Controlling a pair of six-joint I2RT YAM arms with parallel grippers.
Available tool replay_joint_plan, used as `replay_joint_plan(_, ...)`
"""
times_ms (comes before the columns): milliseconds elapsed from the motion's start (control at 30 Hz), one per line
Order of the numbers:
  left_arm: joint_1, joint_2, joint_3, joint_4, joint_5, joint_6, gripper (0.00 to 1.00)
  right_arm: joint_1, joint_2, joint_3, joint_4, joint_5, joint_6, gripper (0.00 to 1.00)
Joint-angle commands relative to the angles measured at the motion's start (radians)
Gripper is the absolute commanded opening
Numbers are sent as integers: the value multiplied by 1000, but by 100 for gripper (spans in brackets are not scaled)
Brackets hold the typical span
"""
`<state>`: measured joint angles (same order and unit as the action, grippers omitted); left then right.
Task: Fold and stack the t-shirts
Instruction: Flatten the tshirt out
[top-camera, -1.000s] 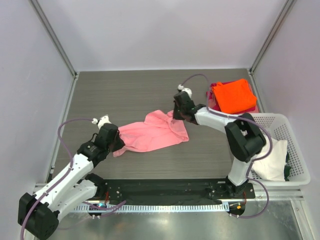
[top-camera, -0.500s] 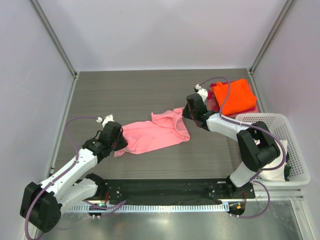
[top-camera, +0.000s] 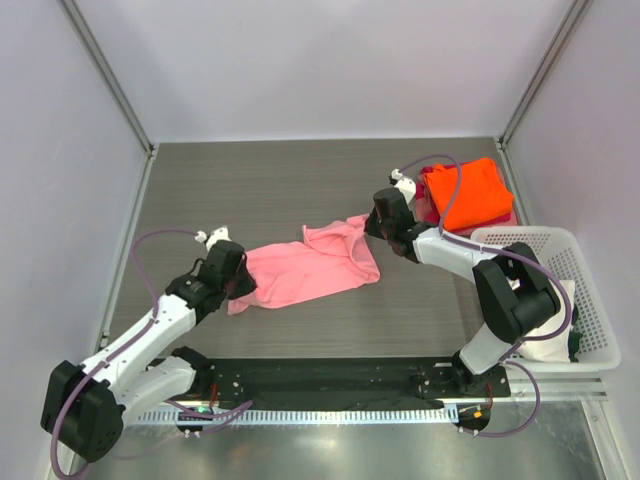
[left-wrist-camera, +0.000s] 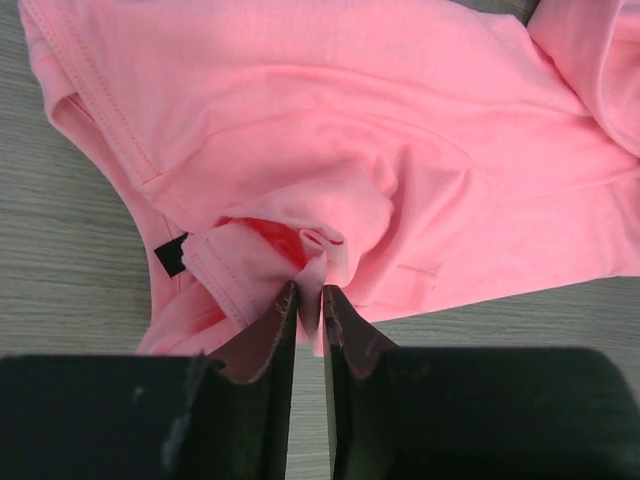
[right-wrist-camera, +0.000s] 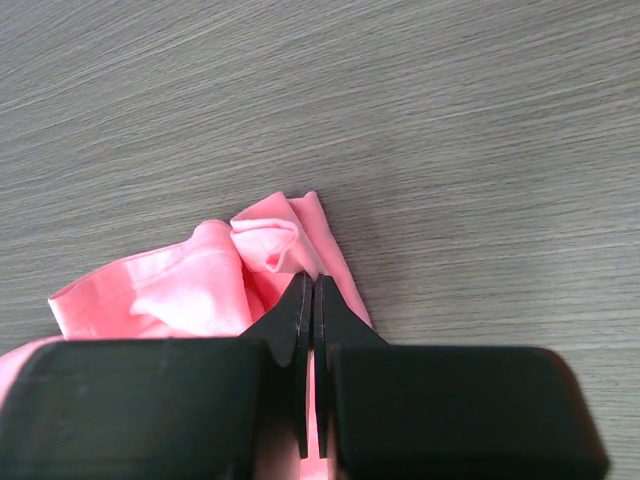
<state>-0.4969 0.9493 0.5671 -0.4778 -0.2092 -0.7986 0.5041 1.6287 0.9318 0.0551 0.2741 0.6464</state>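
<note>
Relation governing the next move: the pink shirt lies between the two grippers. Its long axis runs from lower left to upper right across the middle of the top view. The left gripper sits at the shirt's lower-left end and the right gripper at its upper-right end, so each arm is at the end nearer to it.

Left gripper: the jaws stand narrowly apart, with a small pleat of pink cloth rising between the tips. Whether that pleat is pinched or loose cannot be told.

Right gripper: the jaws are closed tight on a bunched corner of the same shirt.

Condition of the shirt: it rests on the grey table, flat in the middle and rumpled at both ends. One edge is turned over near the upper right. A dark label shows at the lower-left hem in the left wrist view.

Other garments: the orange shirt lies folded at the upper right, on top of a magenta shirt. A cream shirt lies in the white basket at the right edge.
</note>
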Motion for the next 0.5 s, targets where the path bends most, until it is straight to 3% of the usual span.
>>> replay_joint_plan(0,3,8,65,5,2,30,18,2,-35,-1,57,16,-1,1)
replay_joint_plan(233,3,-7,134,-62,-10,61,13,2,-30,1,57,19,-5,1)
replay_joint_plan(267,3,-7,149,-74,-10,68,3,2,-29,1,57,20,-5,1)
replay_joint_plan(300,3,-7,154,-79,-9,71,0,2,-29,2,57,20,-5,1)
replay_joint_plan(467,3,2,140,-74,16,61,0,1,-30,-1,57,25,-7,1)
